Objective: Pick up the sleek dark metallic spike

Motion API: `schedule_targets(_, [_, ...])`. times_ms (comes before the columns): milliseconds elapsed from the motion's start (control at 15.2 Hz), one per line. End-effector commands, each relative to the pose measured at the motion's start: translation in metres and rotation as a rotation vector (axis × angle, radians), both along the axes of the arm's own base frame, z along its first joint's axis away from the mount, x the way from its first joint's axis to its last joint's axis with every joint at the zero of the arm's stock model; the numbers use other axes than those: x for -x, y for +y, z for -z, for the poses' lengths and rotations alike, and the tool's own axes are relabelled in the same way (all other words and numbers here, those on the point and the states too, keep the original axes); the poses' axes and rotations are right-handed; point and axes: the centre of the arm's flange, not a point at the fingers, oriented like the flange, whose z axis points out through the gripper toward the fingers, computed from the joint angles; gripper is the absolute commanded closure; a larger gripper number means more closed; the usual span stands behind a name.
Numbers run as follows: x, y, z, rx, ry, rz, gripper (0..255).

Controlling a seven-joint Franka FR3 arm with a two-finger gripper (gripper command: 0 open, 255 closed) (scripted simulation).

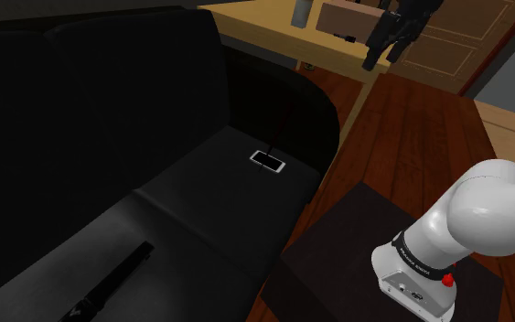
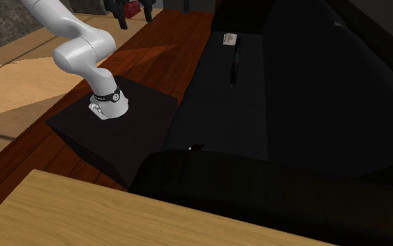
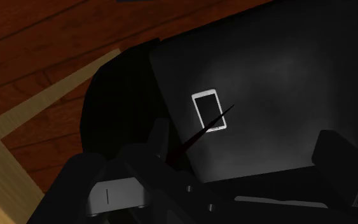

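So the spike point(image 3: 199, 133) is that thin dark sliver right at the phone point(image 3: 208, 110) on the black sofa seat point(image 1: 200, 201). In the wrist view its fine tip crosses the phone's corner and the thicker, reddish end points back toward the hand. In the shoulder view it stands nearly upright point(image 1: 275, 137) just above the phone point(image 1: 268, 161). Which end touches the cushion, can't tell. The gripper point(image 3: 241, 137) hangs well above the phone with its fingers spread wide and nothing in them, so I'd guess the next move is mostly straight down. There's also a long black stick-like thing point(image 1: 113, 285) on the seat, well away from the phone.
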Motion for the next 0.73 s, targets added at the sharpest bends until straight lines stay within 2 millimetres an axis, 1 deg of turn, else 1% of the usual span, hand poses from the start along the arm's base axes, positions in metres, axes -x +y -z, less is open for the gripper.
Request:
schedule_targets(0, [0.0, 0.0, 0.0, 0.0, 0.0, 0.0, 0])
schedule_targets(330, [-0.013, 0.027, 0.062, 0.037, -0.067, 0.153, 0])
schedule_targets(660, [-0.033, 0.048, 0.124, 0.075, -0.135, 0.306, 0])
